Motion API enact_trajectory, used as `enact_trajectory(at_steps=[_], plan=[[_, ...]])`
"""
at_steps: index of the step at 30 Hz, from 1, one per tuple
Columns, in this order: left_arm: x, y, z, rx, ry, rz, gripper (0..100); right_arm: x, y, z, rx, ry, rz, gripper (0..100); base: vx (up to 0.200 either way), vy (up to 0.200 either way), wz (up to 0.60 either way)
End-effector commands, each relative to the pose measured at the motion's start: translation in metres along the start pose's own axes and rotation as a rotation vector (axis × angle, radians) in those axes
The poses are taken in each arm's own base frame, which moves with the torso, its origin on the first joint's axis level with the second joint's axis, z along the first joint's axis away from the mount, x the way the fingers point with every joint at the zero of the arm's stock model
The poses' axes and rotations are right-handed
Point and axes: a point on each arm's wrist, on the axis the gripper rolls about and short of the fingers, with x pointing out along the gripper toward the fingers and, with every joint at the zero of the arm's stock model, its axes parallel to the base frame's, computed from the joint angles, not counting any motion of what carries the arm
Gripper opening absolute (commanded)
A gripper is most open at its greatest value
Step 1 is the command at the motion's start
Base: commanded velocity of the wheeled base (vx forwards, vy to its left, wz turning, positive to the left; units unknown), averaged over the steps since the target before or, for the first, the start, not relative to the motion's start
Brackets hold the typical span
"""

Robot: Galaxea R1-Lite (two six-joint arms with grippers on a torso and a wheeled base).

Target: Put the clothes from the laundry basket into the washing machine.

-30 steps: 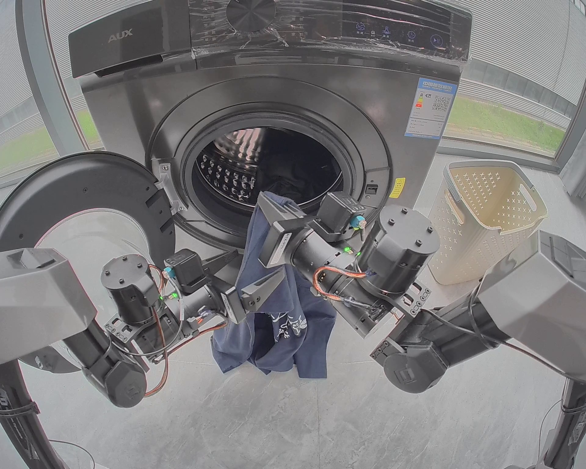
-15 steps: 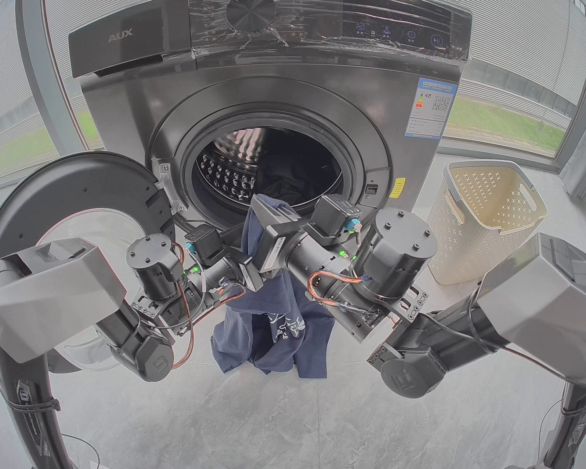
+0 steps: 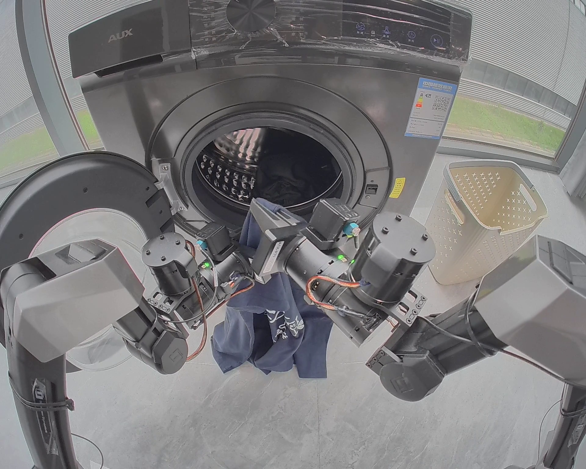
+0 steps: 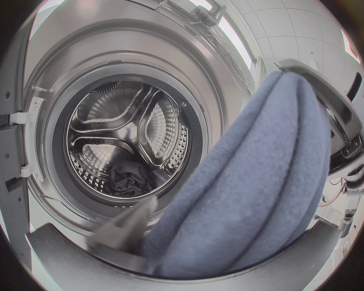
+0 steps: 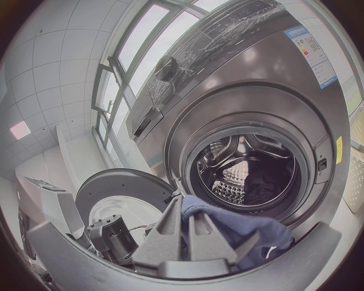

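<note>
Navy-blue cloth garment [image 3: 278,317], frame centre, was clamped in right gripper [image 3: 267,223]; left gripper [image 3: 243,269] just beside it, apparently cloth-covered, jaw state untellable.

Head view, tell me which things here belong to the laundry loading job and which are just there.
Belongs to the job: navy garment, clamped in the right pincer; washing machine with its door open; dark garment already in the drum; laundry basket.

Just there: label sticker on the machine; plastic wrap across its top; window behind.
</note>
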Motion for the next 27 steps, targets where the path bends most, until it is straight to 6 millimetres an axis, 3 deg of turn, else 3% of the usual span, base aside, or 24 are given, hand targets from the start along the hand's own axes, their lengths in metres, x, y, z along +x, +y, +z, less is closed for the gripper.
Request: enact_trajectory(at_steps=[1, 5, 6, 12, 15, 18, 22, 23, 26, 27], plan=[[0.002, -0.001, 0.001, -0.002, -0.007, 0.005, 0, 0.0, 0.0, -0.003, 0.0, 0.005, 0.001, 0, 0.0, 0.0, 0.0], [0.0, -0.001, 0.001, -0.004, -0.007, 0.009, 0, -0.003, -0.001, -0.006, -0.001, 0.017, 0.0, 0, 0.0, 0.0, 0.0], [0.0, -0.002, 0.001, -0.004, -0.007, 0.009, 0, -0.004, -0.001, -0.007, -0.002, 0.023, -0.002, 100, 0.0, 0.0, 0.0], [-0.003, -0.002, 0.008, -0.001, -0.015, 0.013, 0, -0.01, -0.007, -0.007, 0.006, 0.042, -0.018, 100, 0.0, 0.0, 0.0], [-0.006, -0.001, 0.022, 0.006, -0.044, 0.031, 0, -0.036, -0.026, 0.003, -0.018, 0.103, -0.071, 100, 0.0, 0.0, 0.0], [-0.013, 0.002, 0.037, 0.015, -0.071, 0.044, 0, -0.059, -0.052, 0.001, -0.055, 0.175, -0.134, 100, 0.0, 0.0, 0.0], [-0.022, -0.003, 0.058, 0.02, -0.104, 0.037, 0, -0.076, -0.069, -0.003, -0.084, 0.24, -0.147, 100, 0.0, 0.0, 0.0], [-0.032, -0.009, 0.07, 0.018, -0.116, 0.03, 0, -0.084, -0.081, -0.008, -0.088, 0.28, -0.161, 100, 0.0, 0.0, 0.0], [-0.043, -0.016, 0.079, 0.01, -0.115, 0.02, 0, -0.086, -0.088, -0.01, -0.091, 0.286, -0.17, 100, 0.0, 0.0, 0.0], [-0.056, -0.023, 0.086, 0.008, -0.11, 0.008, 0, -0.085, -0.095, -0.013, -0.094, 0.291, -0.175, 100, 0.0, 0.0, 0.0]])
